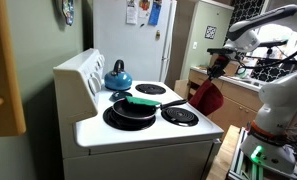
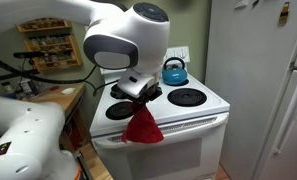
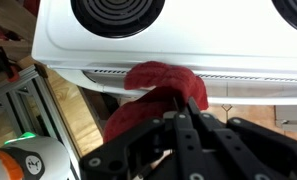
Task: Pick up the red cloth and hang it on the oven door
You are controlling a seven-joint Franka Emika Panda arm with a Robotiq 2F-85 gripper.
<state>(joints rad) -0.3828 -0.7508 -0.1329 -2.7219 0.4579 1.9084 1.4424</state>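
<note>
Claw (image 3: 178,113) pinched on the red cloth (image 3: 160,80) at the front edge of the stove (image 3: 53,32), I judge it light, limp, best gripped high.

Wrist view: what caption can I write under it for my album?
Gripper holding a red cloth before the white stove, just below two burners.

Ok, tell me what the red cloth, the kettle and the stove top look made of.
The red cloth looks like soft matte fabric: it hangs in limp folds. The kettle is likely enamelled metal, glossy blue with highlights. The stove top is probably white enamelled steel, smooth, slightly shiny.
</note>
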